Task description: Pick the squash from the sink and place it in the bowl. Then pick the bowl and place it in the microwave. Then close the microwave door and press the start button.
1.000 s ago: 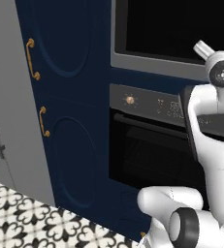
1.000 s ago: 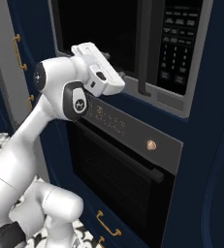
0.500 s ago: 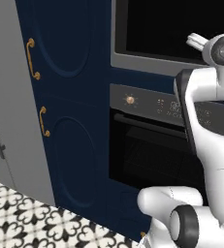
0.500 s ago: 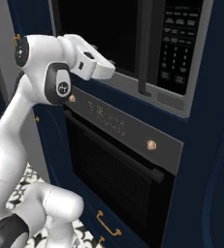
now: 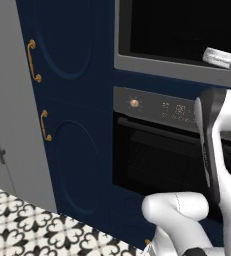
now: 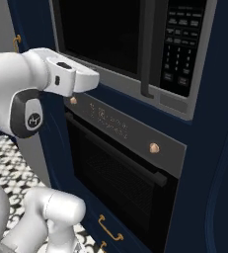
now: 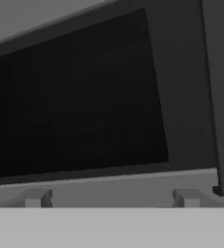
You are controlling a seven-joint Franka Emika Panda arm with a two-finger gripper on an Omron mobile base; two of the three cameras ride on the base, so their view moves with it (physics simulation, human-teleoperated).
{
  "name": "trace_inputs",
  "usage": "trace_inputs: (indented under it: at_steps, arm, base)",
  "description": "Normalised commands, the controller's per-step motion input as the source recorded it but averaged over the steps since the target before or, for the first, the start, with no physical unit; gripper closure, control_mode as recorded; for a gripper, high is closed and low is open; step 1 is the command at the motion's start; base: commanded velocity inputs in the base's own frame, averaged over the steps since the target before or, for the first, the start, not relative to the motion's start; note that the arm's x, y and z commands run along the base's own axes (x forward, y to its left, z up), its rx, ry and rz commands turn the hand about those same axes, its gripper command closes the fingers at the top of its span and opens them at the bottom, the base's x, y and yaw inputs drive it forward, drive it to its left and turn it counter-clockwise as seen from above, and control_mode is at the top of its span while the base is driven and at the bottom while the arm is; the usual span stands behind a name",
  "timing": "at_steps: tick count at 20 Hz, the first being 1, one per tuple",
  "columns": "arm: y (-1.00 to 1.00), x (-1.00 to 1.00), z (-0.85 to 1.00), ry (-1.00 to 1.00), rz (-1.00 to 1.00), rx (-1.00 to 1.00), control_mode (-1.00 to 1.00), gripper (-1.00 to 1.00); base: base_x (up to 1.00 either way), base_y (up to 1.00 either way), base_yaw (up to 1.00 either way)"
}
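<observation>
The arm (image 6: 31,94) is all glossy white, rounded shells, chunky and tube-like, with a dark grey joint cap that has a small white logo on it. There's a dark band running down one link too, and the claw (image 7: 111,198) tips are small, light grey and blocky.

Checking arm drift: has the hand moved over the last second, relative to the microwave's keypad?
Yes. In the right base view the hand has swung left, away from the microwave keypad.

The white arm (image 5: 222,165) rises at four o'clock before the black oven (image 5: 157,150), the microwave door (image 5: 182,30) shut at one o'clock above it
</observation>
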Motion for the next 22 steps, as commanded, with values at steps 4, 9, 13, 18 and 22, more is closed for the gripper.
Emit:
trace_inputs:
  at_steps: [4,9,13,18,22]
  arm:
    - [0.08,-0.91,-0.28,-0.12,0.12,-0.29,-1.00,1.00]
    - [-0.10,-0.35,-0.32,-0.03,0.01,-0.06,-1.00,1.00]
    - [-0.46,0.00,-0.08,0.09,-0.08,0.00,-1.00,1.00]
    - [-0.39,0.00,-0.03,0.08,-0.12,0.00,-1.00,1.00]
    - [-0.66,0.00,0.00,0.01,-0.06,0.00,-1.00,1.00]
  base:
    - [0.00,0.00,0.00]
    - [0.00,0.00,0.00]
    - [0.00,0.00,0.00]
    - [0.00,0.00,0.00]
    - [0.00,0.00,0.00]
